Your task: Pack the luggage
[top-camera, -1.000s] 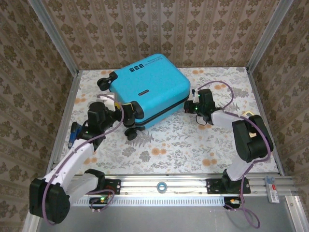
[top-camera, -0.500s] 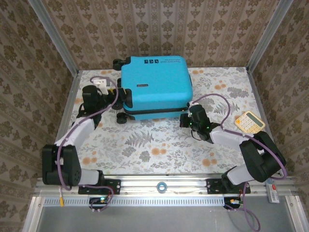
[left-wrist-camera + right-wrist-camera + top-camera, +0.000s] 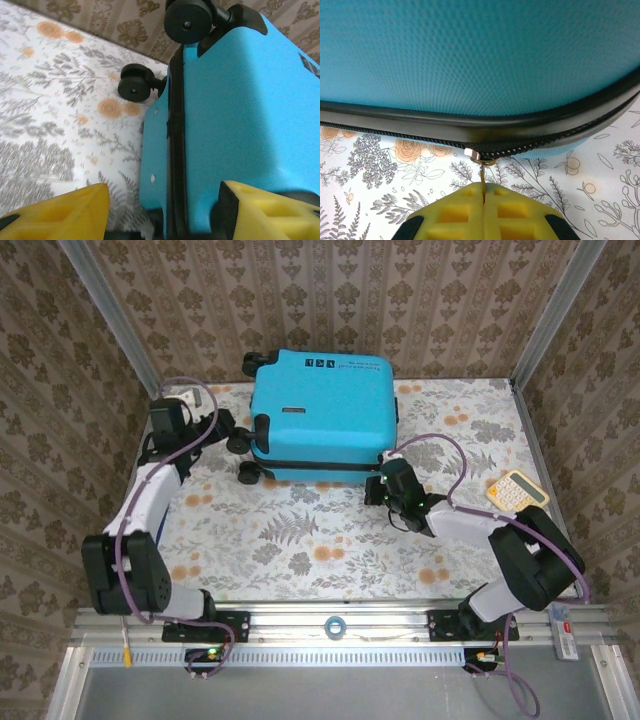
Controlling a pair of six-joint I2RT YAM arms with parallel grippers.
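While the closed luggage (image 3: 322,410) lies on the table (image 3: 300,540), right jaws clamp its zipper pull (image 3: 482,172); left jaws stand apart astride its seam (image 3: 175,125).

There is one luggage (image 3: 322,405) and one calculator (image 3: 517,490).

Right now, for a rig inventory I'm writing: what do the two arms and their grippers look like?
The left arm and right arm have white links, bulky black joints and looping purple cables. The left gripper and right gripper have yellow fingers moulded with recessed pockets.
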